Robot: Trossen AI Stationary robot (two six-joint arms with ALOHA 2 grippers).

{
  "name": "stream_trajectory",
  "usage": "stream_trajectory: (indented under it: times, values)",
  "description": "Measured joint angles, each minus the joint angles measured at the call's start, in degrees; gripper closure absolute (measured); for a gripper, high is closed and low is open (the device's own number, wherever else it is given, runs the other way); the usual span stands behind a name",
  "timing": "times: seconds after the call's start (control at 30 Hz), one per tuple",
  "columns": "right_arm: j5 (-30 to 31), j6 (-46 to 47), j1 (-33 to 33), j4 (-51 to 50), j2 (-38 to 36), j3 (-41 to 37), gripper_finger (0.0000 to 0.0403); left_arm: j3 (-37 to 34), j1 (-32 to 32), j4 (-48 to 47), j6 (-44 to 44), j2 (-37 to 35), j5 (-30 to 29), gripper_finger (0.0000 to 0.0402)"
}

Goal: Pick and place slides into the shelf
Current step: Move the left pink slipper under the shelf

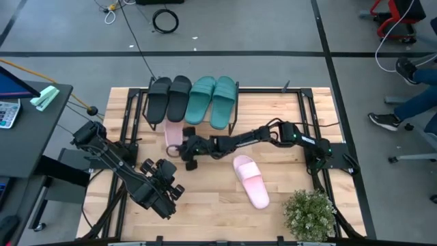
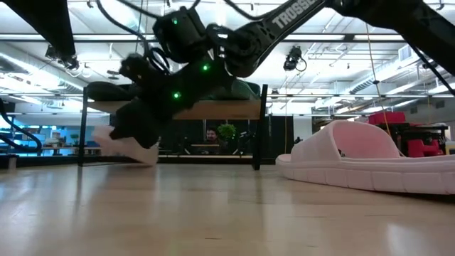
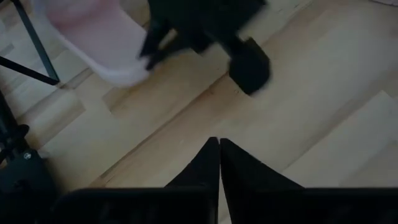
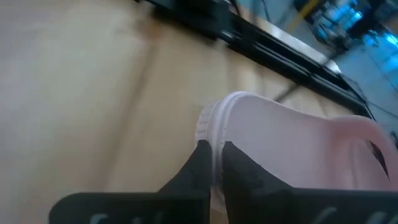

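One smooth rubber pink slide (image 4: pixel 292 146), pinched rim, right end effector (image 4: pixel 213 163)

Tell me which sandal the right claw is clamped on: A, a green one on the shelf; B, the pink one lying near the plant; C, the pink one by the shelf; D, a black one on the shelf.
C: the right claw pinches the edge of the pink sandal just in front of the shelf, while the other pink sandal lies free near the plant.
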Motion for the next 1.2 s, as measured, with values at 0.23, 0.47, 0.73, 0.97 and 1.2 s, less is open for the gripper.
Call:
stream_trajectory:
  times: [0.23,0.47,0.73,0.97,1.2]
  values:
    - [-3.2,0.27,-3.26,2.3,-0.04,0.0,0.038,0.0,0.02,0.15,0.02,0.0,-0.01,0.0396]
    - [-4.77,3.05,-5.23,2.27,-0.07,0.0,0.0326,0.0,0.02,0.2,0.04,0.0,-0.01,0.0378]
    - [-7.82,5.21,-6.26,2.35,-0.15,0.0,0.0277,0.0,0.02,1.68,0.22,0.0,-0.01,0.0396]
    - [-10.0,11.27,-3.13,1.28,-0.55,0.02,0.0232,0.0,0.02,2.08,-0.06,0.0,-0.01,0.0385]
    - [-9.94,17.1,3.92,-16.47,-5.33,0.07,0.026,-0.12,-1.32,4.07,1.36,0.01,-0.09,0.0397]
